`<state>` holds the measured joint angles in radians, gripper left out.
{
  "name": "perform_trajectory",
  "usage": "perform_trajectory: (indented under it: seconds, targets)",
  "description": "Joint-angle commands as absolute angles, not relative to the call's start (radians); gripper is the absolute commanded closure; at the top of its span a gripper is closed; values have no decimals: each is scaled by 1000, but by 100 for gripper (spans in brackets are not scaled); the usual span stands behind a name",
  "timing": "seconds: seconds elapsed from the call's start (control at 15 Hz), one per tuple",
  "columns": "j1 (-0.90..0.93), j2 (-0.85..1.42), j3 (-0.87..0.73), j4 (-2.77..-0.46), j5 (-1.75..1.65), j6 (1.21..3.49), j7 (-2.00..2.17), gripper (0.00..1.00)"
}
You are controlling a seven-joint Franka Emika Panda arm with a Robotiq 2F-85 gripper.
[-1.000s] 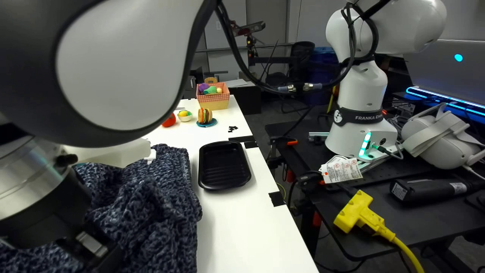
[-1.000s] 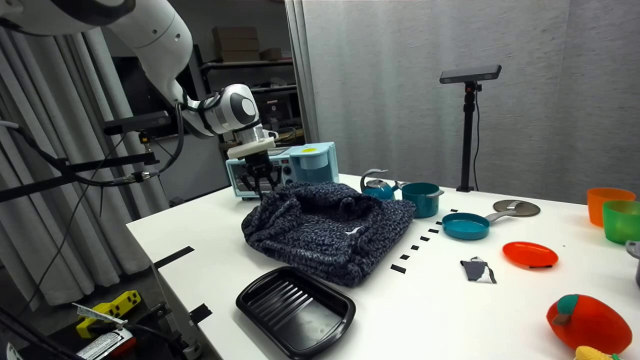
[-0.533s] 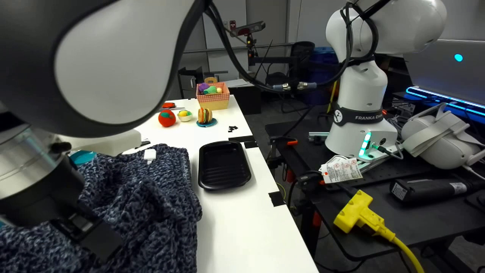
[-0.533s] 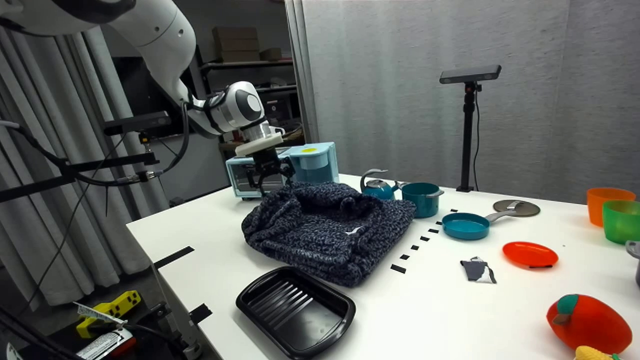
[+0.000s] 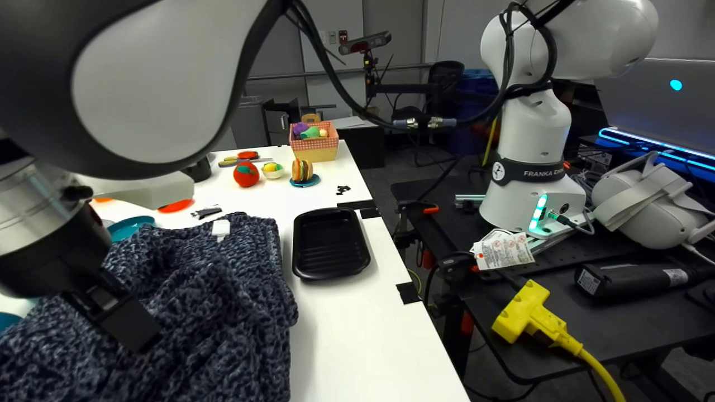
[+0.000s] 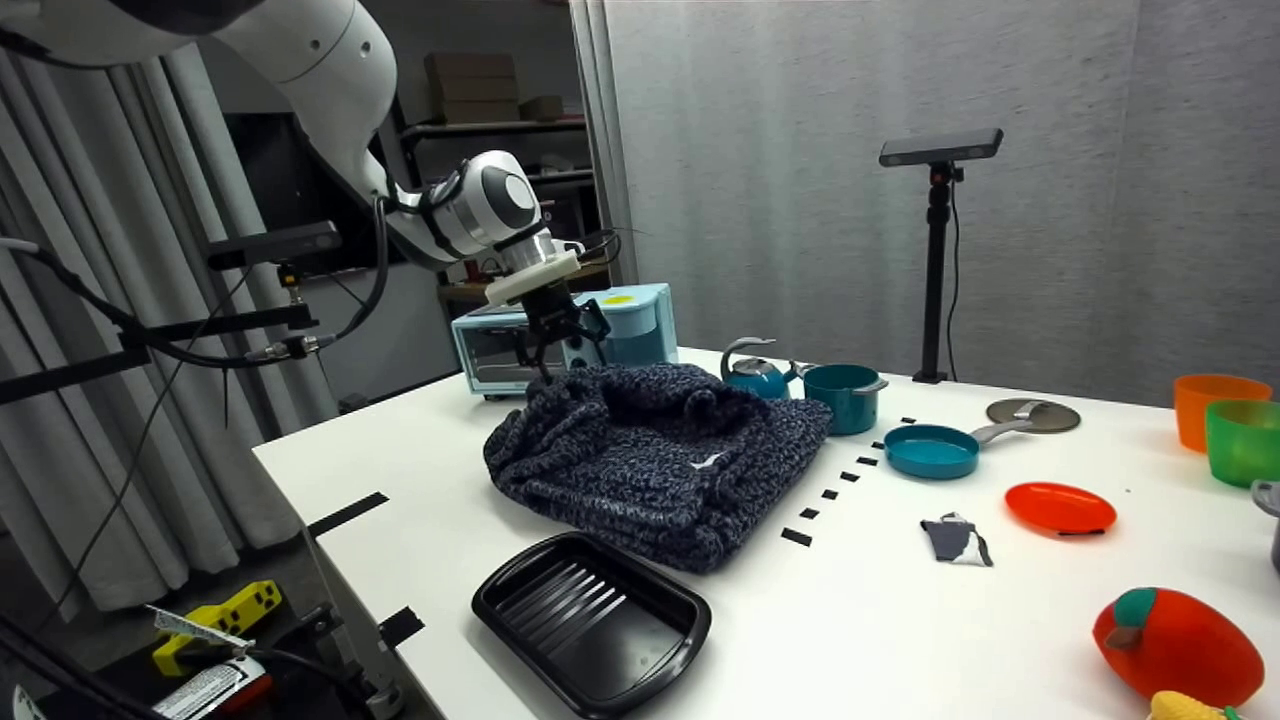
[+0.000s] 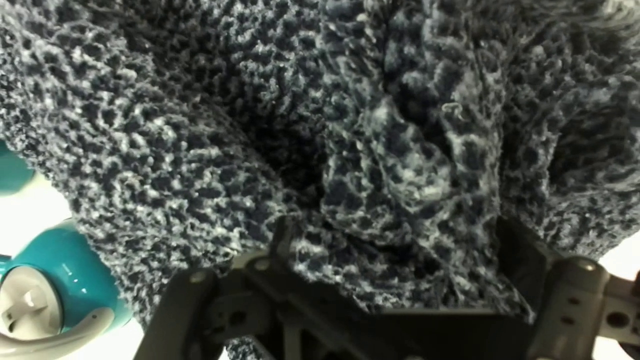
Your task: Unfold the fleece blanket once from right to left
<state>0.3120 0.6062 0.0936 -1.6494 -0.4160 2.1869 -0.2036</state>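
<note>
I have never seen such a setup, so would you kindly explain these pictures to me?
The machine is a single robot arm with a two-fingered pincer at its end. Two viewpoints are outside the robot; the third is on its wrist, looking past the pincer. On the white table lies the fleece blanket, dark, speckled and bunched in folds, to be unfolded once. Around it, in an exterior view, are a black tray, a teal kettle, a teal pot and a teal pan. The pincer is open, so nothing appears held, though I cannot tell whether it touches the blanket.
</note>
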Motion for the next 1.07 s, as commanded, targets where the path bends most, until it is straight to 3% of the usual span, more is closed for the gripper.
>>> perform_trajectory:
  seconds: [0.0, 1.0]
  targets:
    - [311, 580, 108, -1661, -416, 2158, -197, 0]
    - [293, 542, 195, -1766, -298, 2179, -245, 0]
